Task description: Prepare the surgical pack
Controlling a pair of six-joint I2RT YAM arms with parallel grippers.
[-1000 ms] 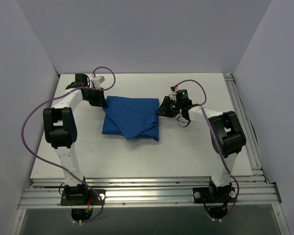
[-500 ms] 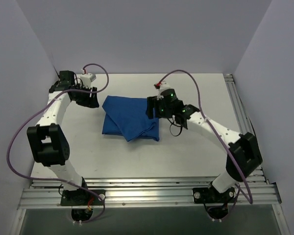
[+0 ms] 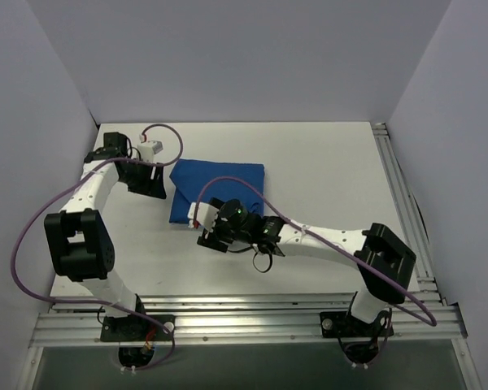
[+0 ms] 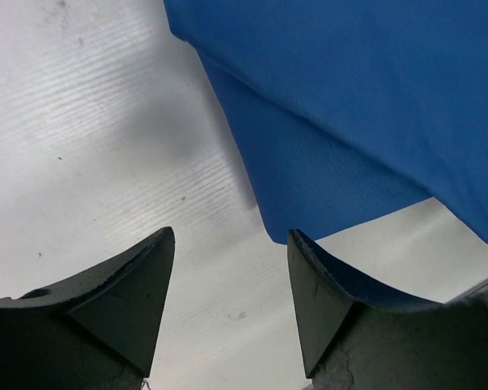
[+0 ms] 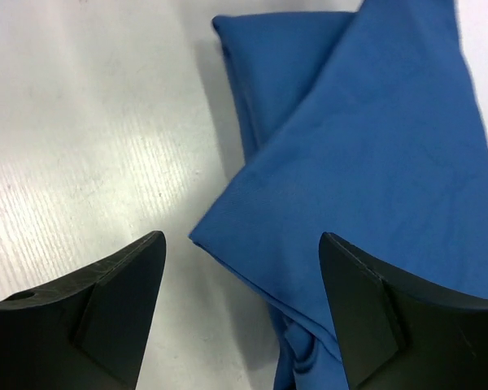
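- Viewing from top: surgical pack (image 3: 228, 175) lies folded btw arms; left gripper (image 3: 156, 182) just beside its left edge, right gripper (image 3: 202, 231) at its near corner.
- L wrist: pincer spread, empty; get a tip under pack edge before closing.
- R wrist: pincer spread, empty, over corner; pinch top layer only.

Surgical pack (image 3: 220, 183) on table (image 3: 333, 162), left tool (image 4: 228, 244) beside its left edge, right tool (image 5: 242, 244) before it

High rear view, wrist views close, seemingly sharing blue cloth (image 3: 228, 179)
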